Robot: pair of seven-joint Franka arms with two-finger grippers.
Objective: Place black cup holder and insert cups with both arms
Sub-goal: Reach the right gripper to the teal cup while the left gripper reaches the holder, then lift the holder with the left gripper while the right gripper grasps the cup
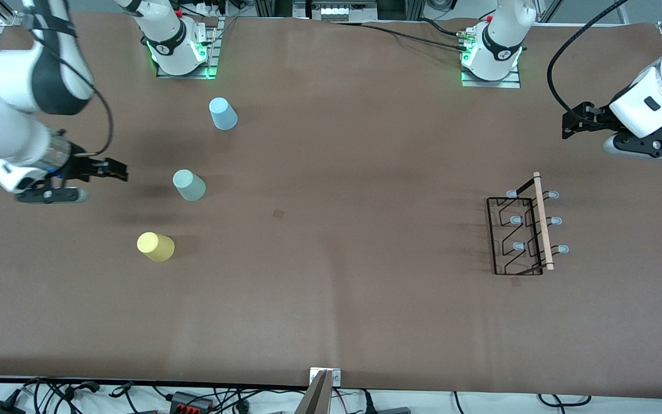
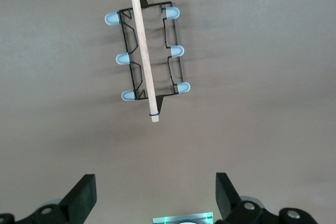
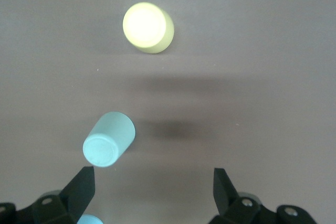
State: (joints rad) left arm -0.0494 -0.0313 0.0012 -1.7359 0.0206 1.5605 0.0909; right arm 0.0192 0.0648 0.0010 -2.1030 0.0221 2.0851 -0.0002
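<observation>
cups [image 1: 189,185]: 3; black cup holder [image 1: 518,236]: 1; arms [image 1: 9,126]: 2

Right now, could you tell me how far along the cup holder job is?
Nothing looks done yet. The black cup holder stands toward the left arm's end, pegs bare. The light blue cup, pale green cup and yellow cup sit upside down toward the right arm's end. Left gripper and right gripper hover open, holding nothing. Placing and loading remain.

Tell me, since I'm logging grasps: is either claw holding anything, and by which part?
Nothing is held. The left claw hangs open over bare table near the black cup holder; the right claw hangs open near the cups.
</observation>
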